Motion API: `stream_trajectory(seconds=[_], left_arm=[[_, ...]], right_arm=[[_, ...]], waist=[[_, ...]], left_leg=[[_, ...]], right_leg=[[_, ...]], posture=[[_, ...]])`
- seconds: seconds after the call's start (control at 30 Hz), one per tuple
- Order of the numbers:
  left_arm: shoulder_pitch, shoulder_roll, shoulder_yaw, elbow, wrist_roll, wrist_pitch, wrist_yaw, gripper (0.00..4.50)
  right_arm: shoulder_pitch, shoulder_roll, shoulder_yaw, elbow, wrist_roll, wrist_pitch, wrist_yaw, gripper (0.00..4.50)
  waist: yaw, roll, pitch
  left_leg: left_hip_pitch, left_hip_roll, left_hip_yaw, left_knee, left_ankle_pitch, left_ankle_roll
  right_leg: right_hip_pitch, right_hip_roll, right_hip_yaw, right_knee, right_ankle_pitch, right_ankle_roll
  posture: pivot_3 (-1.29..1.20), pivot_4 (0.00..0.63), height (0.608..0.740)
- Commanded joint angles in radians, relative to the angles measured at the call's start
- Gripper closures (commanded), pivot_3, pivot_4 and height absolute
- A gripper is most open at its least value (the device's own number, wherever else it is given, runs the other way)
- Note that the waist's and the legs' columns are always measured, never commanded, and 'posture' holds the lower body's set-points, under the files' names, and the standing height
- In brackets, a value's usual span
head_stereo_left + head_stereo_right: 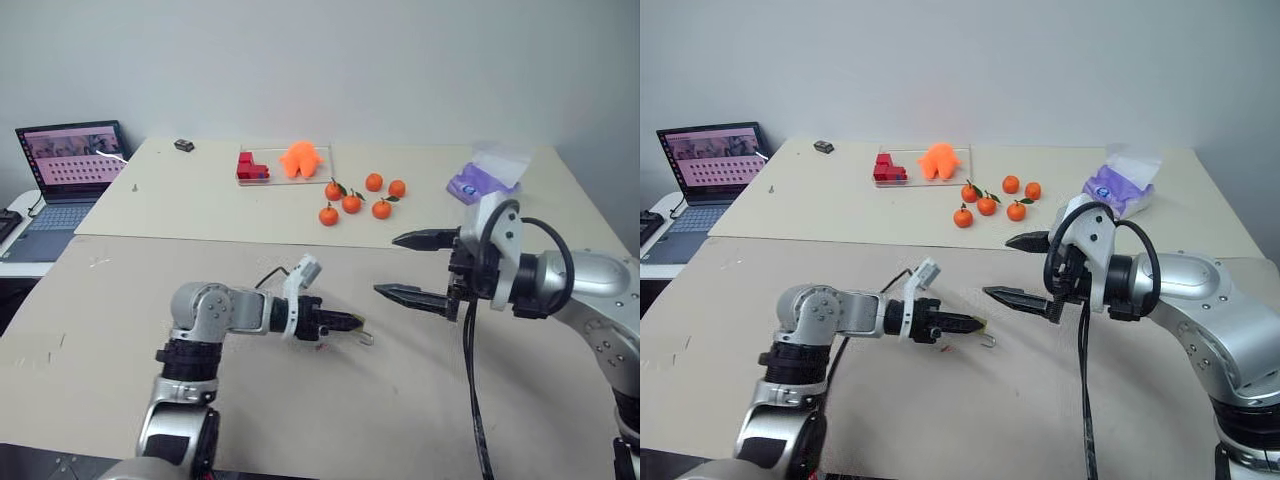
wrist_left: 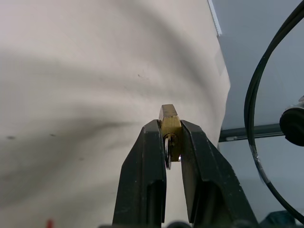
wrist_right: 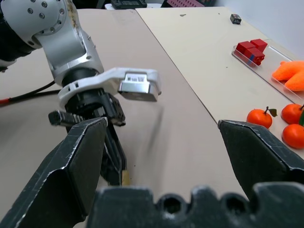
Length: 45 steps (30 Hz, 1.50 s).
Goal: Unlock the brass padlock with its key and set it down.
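Note:
My left gripper [image 1: 352, 323] hangs low over the beige table [image 1: 120, 300], shut on the brass padlock [image 2: 169, 127]. The padlock's golden body is pinched between the black fingertips [image 2: 148, 156]. A thin silvery loop [image 1: 988, 341] sticks out past the tips. Between the fingers a dark metal piece lies against the lock; I cannot tell whether it is the key. My right gripper [image 1: 387, 265] is open and holds nothing. It hovers to the right of the padlock and a little higher, pointing toward it. The right wrist view shows the left gripper [image 3: 114, 166] and a bit of the brass [image 3: 126, 178].
Several oranges [image 1: 352, 203] lie on the far table. Behind them is a clear tray [image 1: 325, 165] with red blocks and an orange toy. A purple tissue pack [image 1: 487, 175] is at the back right, a laptop [image 1: 70, 170] at the far left. Black cables hang from both arms.

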Motion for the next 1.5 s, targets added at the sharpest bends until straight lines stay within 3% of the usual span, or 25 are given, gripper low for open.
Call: stream_trajectory(seconds=[0.03, 0.13, 0.23, 0.3, 0.47, 0.67, 0.77, 0.87, 0.97, 1.1, 1.33, 1.5], left_arm=[[0.001, -0.076, 0.055, 0.004, 0.031, 0.01, 0.079, 4.48], [-0.007, -0.117, 0.077, 0.037, 0.063, -0.002, 0.119, 4.48], [-0.009, -0.094, 0.028, 0.049, 0.094, -0.023, 0.117, 4.48], [-0.005, -0.08, 0.012, 0.05, 0.101, -0.024, 0.11, 3.48], [-0.001, -0.026, 0.044, 0.044, 0.092, -0.012, 0.08, 1.94], [0.03, 0.328, 0.011, 0.052, 0.073, -0.074, -0.127, 0.03], [0.042, 0.51, -0.057, 0.057, 0.1, -0.185, -0.265, 0.03], [0.041, 0.602, -0.115, 0.061, 0.151, -0.333, -0.37, 0.03], [0.029, 0.611, -0.1, 0.012, 0.178, -0.548, -0.476, 0.03], [0.073, 0.663, -0.111, -0.182, 0.145, -0.682, -0.661, 0.03], [0.009, 0.629, -0.053, -0.211, 0.164, -0.783, -0.606, 0.03], [-0.048, 0.605, -0.062, -0.189, 0.226, -0.822, -0.533, 0.03]], right_arm=[[-0.017, 0.007, -0.039, -0.039, 0.042, 0.028, -0.038, 0.11], [-0.015, 0.0, -0.047, -0.049, 0.059, 0.039, -0.056, 0.11], [-0.014, -0.01, -0.056, -0.053, 0.067, 0.043, -0.063, 0.11], [-0.015, -0.015, -0.055, -0.049, 0.067, 0.041, -0.064, 0.0], [-0.02, -0.02, -0.051, -0.035, 0.065, 0.035, -0.058, 0.0], [-0.031, -0.027, -0.037, 0.007, 0.053, 0.019, -0.024, 0.0], [-0.05, -0.029, -0.018, 0.038, 0.037, 0.0, 0.005, 0.0], [-0.066, -0.025, -0.005, 0.062, 0.024, -0.015, 0.03, 0.0], [-0.078, -0.013, 0.005, 0.088, 0.021, -0.029, 0.054, 0.0], [0.014, -0.065, -0.043, 0.068, 0.061, -0.052, 0.188, 0.0], [0.093, -0.085, -0.078, 0.122, 0.009, -0.064, 0.169, 0.0], [0.092, -0.035, -0.079, 0.174, -0.031, -0.076, 0.11, 0.0]], waist=[[0.001, 0.0, 0.0], [0.004, -0.001, 0.001], [0.001, -0.003, 0.002], [0.0, -0.003, 0.002], [0.0, -0.003, 0.002], [-0.033, -0.005, 0.003], [-0.045, -0.004, 0.003], [-0.04, -0.003, 0.004], [-0.017, -0.003, 0.004], [0.011, -0.003, 0.003], [0.011, -0.003, 0.003], [0.0, -0.003, 0.003]], left_leg=[[0.0, 0.0, 0.0, 0.0, 0.0, 0.0], [0.0, 0.0, 0.0, 0.0, 0.0, -0.001], [0.0, 0.0, 0.0, 0.0, 0.0, -0.001], [0.0, 0.0, 0.0, -0.001, 0.001, -0.001], [0.001, 0.0, 0.0, -0.001, 0.001, -0.003], [0.003, 0.002, 0.0, -0.005, 0.003, -0.006], [0.008, 0.002, 0.0, -0.013, 0.007, -0.013], [0.013, 0.002, 0.0, -0.014, 0.007, -0.013], [0.009, 0.0, 0.0, -0.013, 0.007, -0.013], [-0.002, 0.0, 0.0, -0.01, 0.007, -0.012], [-0.003, 0.0, 0.001, -0.005, 0.004, -0.006], [0.001, 0.001, 0.001, -0.005, 0.003, -0.004]], right_leg=[[0.0, 0.0, 0.0, 0.0, 0.0, 0.0], [0.0, 0.0, 0.0, 0.0, 0.0, 0.0], [0.001, 0.0, 0.0, -0.001, 0.0, 0.0], [0.001, 0.0, 0.0, -0.001, 0.0, 0.0], [0.002, 0.0, 0.0, -0.001, 0.0, 0.0], [0.004, 0.002, 0.0, 0.0, 0.0, 0.0], [0.007, 0.002, 0.0, -0.002, -0.002, 0.004], [0.007, 0.001, -0.001, -0.003, -0.005, 0.008], [0.004, -0.001, -0.002, -0.003, -0.005, 0.008], [-0.005, -0.003, -0.002, -0.002, 0.0, 0.0], [-0.003, -0.002, -0.003, -0.004, 0.0, 0.0], [0.0, -0.001, -0.003, -0.003, -0.001, 0.002]], posture=[[0.0, 0.15, 0.673], [0.0, 0.15, 0.673], [0.0, 0.15, 0.673], [0.0, 0.15, 0.673], [0.0, 0.15, 0.673], [0.0, 0.15, 0.673], [0.0, 0.15, 0.673], [0.0, 0.15, 0.673], [0.0, 0.15, 0.673], [0.0, 0.15, 0.673], [0.0, 0.15, 0.673], [0.0, 0.15, 0.673]])
